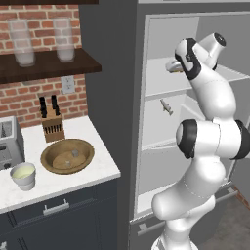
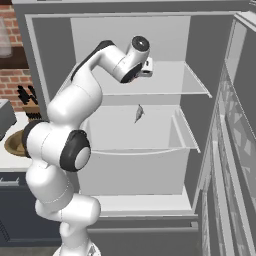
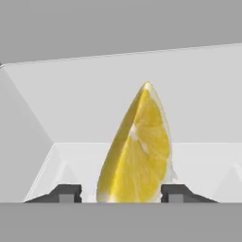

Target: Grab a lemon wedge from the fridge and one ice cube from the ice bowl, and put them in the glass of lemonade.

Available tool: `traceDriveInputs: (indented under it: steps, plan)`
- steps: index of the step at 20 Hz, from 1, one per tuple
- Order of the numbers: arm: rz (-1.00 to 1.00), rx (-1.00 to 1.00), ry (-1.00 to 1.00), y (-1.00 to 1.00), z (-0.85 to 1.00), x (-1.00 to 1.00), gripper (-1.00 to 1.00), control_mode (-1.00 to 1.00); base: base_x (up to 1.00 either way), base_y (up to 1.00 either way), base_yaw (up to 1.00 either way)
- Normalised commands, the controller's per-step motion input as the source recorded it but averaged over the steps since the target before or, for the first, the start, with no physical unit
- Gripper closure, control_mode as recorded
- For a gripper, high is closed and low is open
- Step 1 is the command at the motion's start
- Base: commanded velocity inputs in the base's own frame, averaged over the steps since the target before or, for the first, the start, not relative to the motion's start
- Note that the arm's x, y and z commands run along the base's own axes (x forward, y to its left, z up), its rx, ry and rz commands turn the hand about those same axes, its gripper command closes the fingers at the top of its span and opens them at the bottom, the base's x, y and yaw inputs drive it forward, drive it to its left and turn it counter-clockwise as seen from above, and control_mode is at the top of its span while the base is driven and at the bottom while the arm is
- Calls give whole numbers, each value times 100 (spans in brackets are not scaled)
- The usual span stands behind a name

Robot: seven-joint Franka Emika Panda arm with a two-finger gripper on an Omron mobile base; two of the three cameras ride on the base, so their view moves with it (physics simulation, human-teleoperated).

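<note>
The lemon wedge point(image 3: 139, 151), bright yellow with its point up, stands on a pale shelf inside the fridge point(image 1: 163, 151), right between my fingertips point(image 3: 70, 193). My gripper point(image 3: 122, 194) is open around it: the right tip is against the peel and a small gap shows at the left tip. From the base views my gripper point(image 1: 172, 66) point(image 2: 148, 68) reaches onto the upper fridge shelf. The brown wooden ice bowl point(image 1: 67, 156) sits on the white counter with two small ice cubes point(image 1: 74, 153) inside. The glass of lemonade point(image 1: 23, 175) stands left of the bowl.
The fridge door point(image 2: 235, 130) hangs open on the right. A small grey item point(image 2: 138, 113) lies on the middle fridge shelf. A knife block point(image 1: 52, 124) and a toaster point(image 1: 7, 141) stand on the counter; two tall frosted glasses point(image 1: 22, 44) sit on the wall shelf.
</note>
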Motion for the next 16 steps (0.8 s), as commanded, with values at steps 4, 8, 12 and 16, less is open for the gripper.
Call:
traceDriveInputs:
  steps: [4, 8, 12, 16]
  plan:
    - [0, -3, 0, 17, 6, 0, 100, -100, 0, 0, 0]
    - [0, -3, 0, 14, 4, 0, 100, -100, 0, 0, 0]
    - [0, -1, 0, 6, 0, -1, 100, -100, 0, 0, 0]
    - [-1, 0, -2, 0, 0, -54, 100, -100, 0, 0, 0]
